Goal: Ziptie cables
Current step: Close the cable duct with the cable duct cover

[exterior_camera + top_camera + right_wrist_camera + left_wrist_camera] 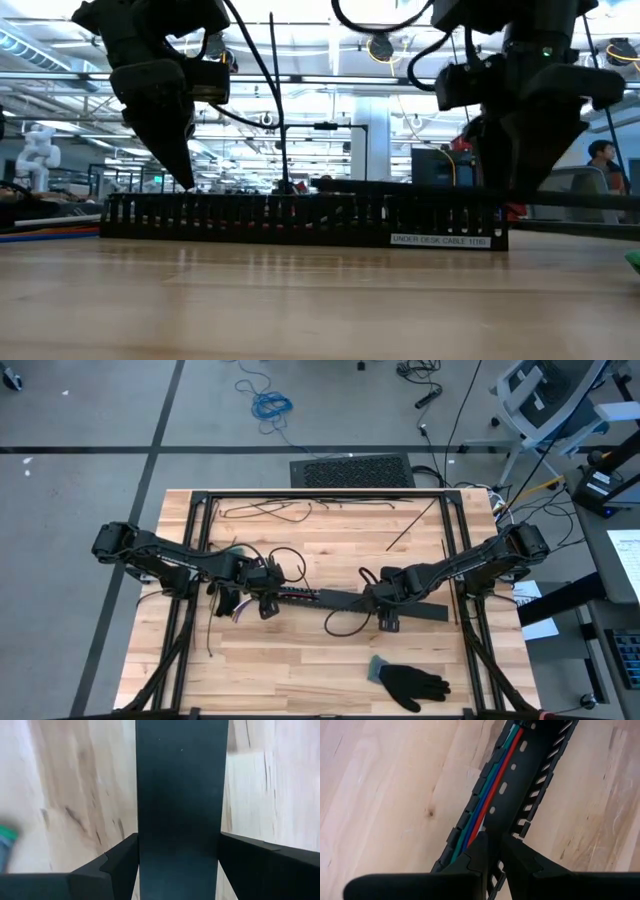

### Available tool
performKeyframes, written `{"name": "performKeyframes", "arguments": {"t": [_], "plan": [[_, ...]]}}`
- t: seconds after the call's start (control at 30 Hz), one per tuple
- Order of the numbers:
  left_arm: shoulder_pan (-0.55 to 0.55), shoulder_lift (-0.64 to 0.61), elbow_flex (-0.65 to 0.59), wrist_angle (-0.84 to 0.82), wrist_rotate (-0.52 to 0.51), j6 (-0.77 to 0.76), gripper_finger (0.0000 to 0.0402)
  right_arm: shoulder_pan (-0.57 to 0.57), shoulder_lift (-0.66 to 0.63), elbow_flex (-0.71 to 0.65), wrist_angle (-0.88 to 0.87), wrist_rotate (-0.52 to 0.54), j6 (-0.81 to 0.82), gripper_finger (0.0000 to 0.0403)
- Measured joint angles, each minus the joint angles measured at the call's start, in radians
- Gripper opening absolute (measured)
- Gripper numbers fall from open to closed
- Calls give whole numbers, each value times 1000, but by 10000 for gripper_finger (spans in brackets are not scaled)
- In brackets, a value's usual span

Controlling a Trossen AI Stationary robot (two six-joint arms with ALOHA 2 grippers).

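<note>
A black slotted strip (360, 602) lies flat across the middle of the wooden table (300, 660). The cables (487, 800), green, blue and red, run inside its channel along one slotted wall; their loose ends (237, 610) spill onto the table past its left end. My left gripper (497, 845) slants to just above the channel at that left end, fingers shut. My right gripper (178, 840) points down over a separate smooth black cover on the strip's right part (385, 608), one finger on each side of it. My left gripper has its shut fingertips (482, 842) just above the strip's channel near its left end, slanting from above. One finger covers the cables (472, 832) where they pass beneath it. Whether it touches them is hidden by the fingers. My right gripper takes the smooth black cover across its width, one finger against each long edge (139, 847). The fingers come from above and lie across the cover. The strip stays on the table.
A black glove (410, 682) with a teal cuff lies near the front edge. Thin black strands (270, 510) lie at the far side, and my grippers' own black cables hang in loops beside the strip. Black frame rails (465, 560) border the table. A coiled blue cord (270, 405) is on the floor.
</note>
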Motion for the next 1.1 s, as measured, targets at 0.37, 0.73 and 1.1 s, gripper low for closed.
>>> {"name": "performKeyframes", "arguments": {"t": [0.37,0.73,1.1], "plan": [[0,0,0,48,0,5,52,-1,0,6,9,-1,-70,226],[0,0,0,73,12,1,52,-40,1,26,-23,-94,-41,226],[-96,-7,157,-55,82,284,52,-61,1,53,-47,-73,-78,226]]}}
